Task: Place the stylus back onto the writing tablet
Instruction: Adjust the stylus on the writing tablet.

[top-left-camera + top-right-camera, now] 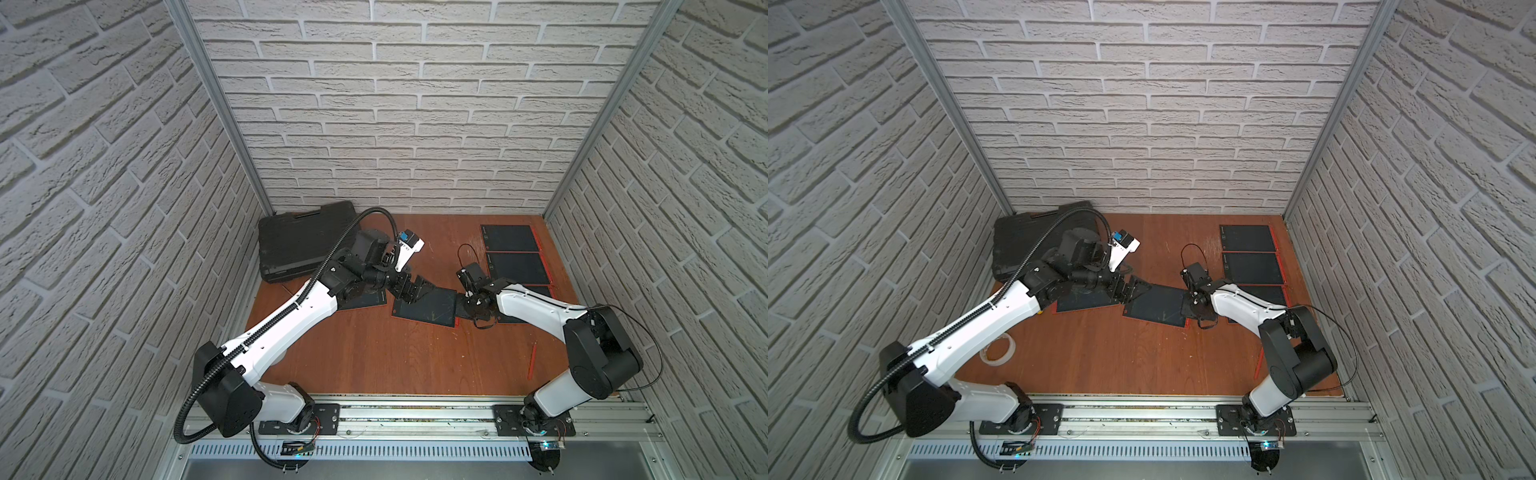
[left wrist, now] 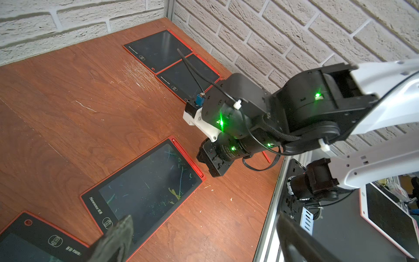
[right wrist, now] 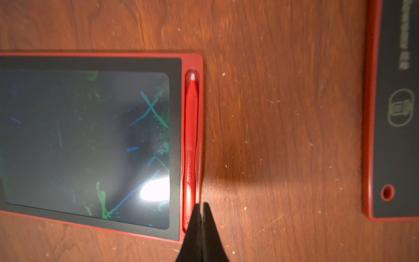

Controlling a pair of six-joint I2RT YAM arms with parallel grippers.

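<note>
Red stylus is lying seated in the side slot of the scribbled writing tablet. The right gripper is sitting fully closed and empty, tips over the stylus's rear end; contact unclear. The left gripper is hanging wide open, gripping nothing, over the tablet's other end. A spare stylus is lying loose on the wooden table.

Wht arm shells, blk joints, ribbed conduit
</note>
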